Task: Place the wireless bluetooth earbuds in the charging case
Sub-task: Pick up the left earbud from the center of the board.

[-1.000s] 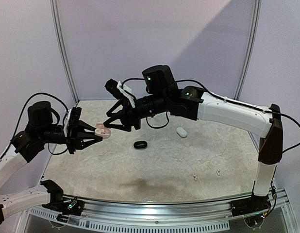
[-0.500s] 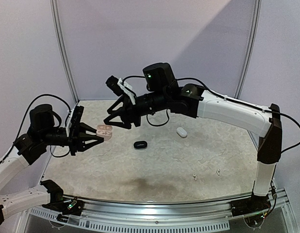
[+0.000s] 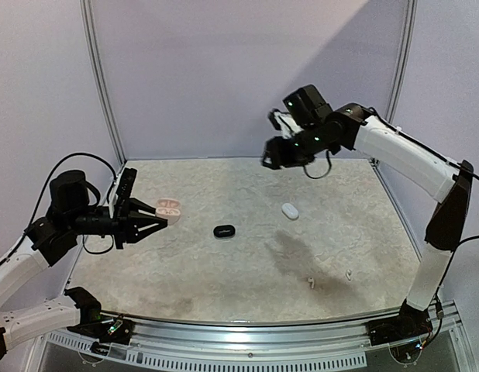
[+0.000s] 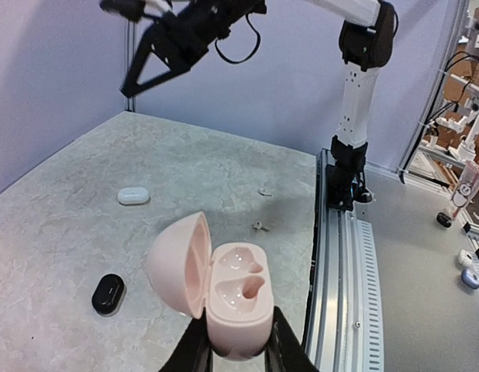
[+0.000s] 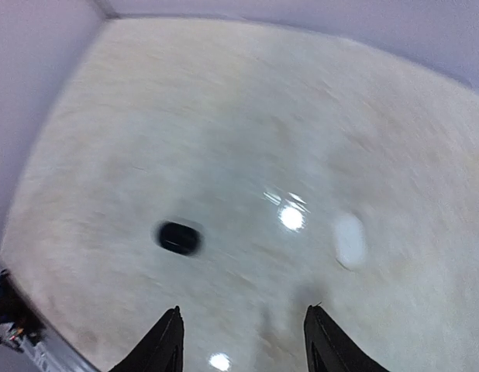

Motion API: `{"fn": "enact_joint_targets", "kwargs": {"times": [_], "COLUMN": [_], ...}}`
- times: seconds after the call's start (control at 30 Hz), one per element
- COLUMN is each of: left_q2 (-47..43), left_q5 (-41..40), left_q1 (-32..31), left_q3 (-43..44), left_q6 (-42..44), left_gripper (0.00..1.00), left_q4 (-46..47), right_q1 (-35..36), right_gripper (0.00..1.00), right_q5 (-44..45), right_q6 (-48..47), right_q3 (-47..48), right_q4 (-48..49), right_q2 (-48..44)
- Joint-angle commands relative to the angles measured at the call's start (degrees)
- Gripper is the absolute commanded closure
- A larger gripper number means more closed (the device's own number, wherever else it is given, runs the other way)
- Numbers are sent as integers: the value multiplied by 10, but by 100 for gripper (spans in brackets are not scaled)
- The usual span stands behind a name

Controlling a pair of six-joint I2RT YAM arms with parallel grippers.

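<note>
Left arm holds the pink case open in the air, and the earbuds lie on the table.

The left gripper (image 4: 236, 350) is clamped on the base of the pink charging case (image 4: 228, 294), which has its lid hinged wide open and its two moulded wells facing the wrist camera. It holds the case above the left side of the table (image 3: 224, 271). On the near right, two small white earbuds (image 3: 309, 282) lie on the surface, a little apart from each other and well away from the case. The right gripper (image 3: 272, 155) hovers high over the far side, with its fingers (image 5: 167, 345) spread and nothing between them. Its own view is blurred. A black case (image 3: 223, 231) sits shut mid-table, and a white case (image 3: 290, 210) lies to its right.
</note>
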Motion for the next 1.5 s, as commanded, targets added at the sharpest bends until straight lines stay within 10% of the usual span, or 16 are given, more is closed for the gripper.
{"fn": "enact_joint_targets", "kwargs": {"times": [0.0,0.3,1.47], "left_q2": [-8,-5,-21], "left_q5": [2,11,9], "left_q1": [-8,-8,-8], "left_q3": [-8,-5,-3], "left_q6": [0,9,30], "left_gripper": [100,100,100], "left_q4": [15,24,11], "right_q1": [-72,-140,-153], "right_gripper": [46,45,71], "right_q5": [154,79,-17], "right_q6": [109,149,189], "right_q3": [-150,-394,-588], "right_q4": [-305,-234,-89], "right_q2": [-28,-64,-84]}}
